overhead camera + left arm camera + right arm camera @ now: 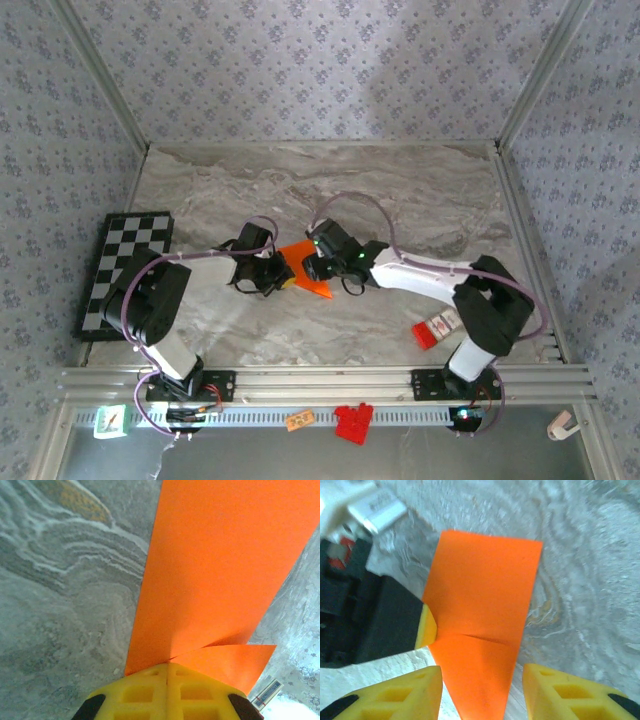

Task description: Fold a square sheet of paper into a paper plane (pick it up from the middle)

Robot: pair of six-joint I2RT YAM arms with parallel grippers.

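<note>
I see L fingers [145, 692] shut, pinching edge of folded bright orange paper sheet [220, 570]. R fingers [410, 695] apart, one either side of sheet. Sheet sits mid grey marbled table [400, 190], btwn both arms.

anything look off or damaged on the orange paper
Yes: the folded orange paper has a slanted crease and a loose flap poking out sideways where the left gripper pinches it, so the fold looks uneven. No tear shows.
</note>
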